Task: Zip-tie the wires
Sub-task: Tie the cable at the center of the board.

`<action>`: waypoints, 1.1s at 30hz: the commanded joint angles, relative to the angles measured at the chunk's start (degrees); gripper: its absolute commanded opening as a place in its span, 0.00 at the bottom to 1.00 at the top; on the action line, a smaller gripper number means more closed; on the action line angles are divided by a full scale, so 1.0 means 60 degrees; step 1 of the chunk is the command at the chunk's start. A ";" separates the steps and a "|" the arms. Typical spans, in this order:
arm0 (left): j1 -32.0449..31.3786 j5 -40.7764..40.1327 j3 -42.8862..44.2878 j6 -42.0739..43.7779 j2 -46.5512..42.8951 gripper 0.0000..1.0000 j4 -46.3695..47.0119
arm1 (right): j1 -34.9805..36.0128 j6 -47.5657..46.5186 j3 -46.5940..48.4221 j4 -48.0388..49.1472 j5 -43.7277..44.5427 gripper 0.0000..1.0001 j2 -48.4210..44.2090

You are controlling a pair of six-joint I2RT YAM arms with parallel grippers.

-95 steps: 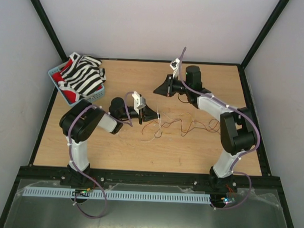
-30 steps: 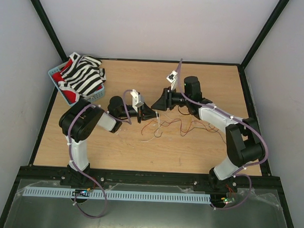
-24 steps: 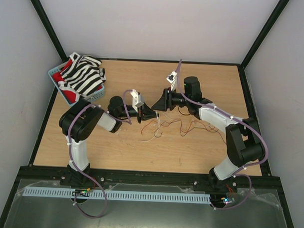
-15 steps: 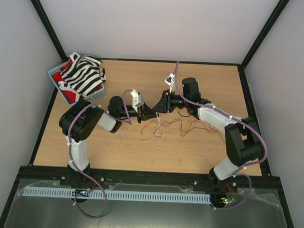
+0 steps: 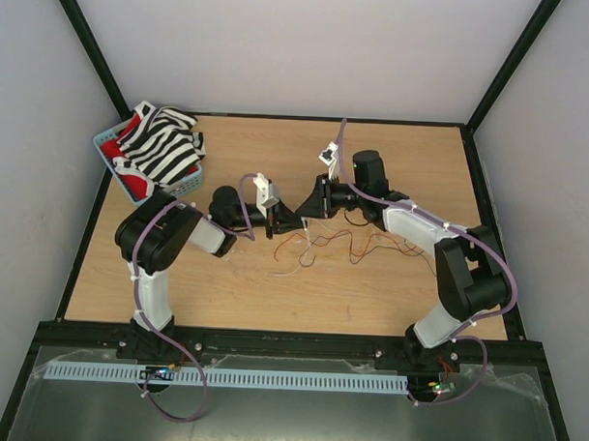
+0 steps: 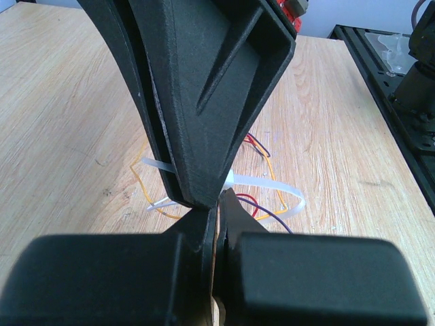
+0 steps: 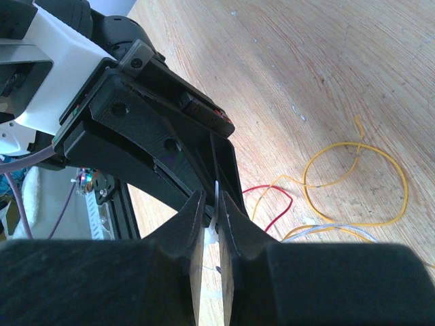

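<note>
Right arm has swung in from farther back; its black two-finger tool (image 7: 212, 204) now sits nose to nose with the left tool (image 6: 219, 204). Its jaws have drawn in to a narrow slot around the thin whitish plastic zip tie (image 6: 272, 187). Cannot tell if they pinch it yet.

Left tool clenched, unchanged, apparently on the strip's end. From the left tool's tips the zip tie curls out in a loop, low over the wood-grain table (image 5: 273, 287).

Thin curly red, orange and dark wires (image 5: 357, 244) lie loose just right of the left tool, some passing under the loop.

Judgement: second grip forming for threading; nothing cinched.

No brand, label or writing legible.
</note>
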 commanded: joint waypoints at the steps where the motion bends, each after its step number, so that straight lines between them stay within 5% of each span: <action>1: 0.0068 -0.0162 0.0062 0.0030 0.0017 0.00 0.0353 | 0.0074 -0.0200 -0.0027 -0.0300 -0.0239 0.23 0.0153; 6: 0.0067 -0.0216 0.0045 0.0040 -0.0017 0.00 0.0353 | 0.0079 -0.0234 -0.0029 -0.0379 -0.0124 0.20 0.0135; 11: 0.0066 -0.0230 0.0029 0.0048 -0.0036 0.00 0.0353 | 0.0072 -0.0228 0.0059 -0.0372 -0.0090 0.00 0.0199; 33: -0.0262 -0.0234 -0.0454 0.1046 -0.0660 0.00 0.0353 | -0.0523 0.0451 0.3179 -0.0266 0.1359 0.00 0.1633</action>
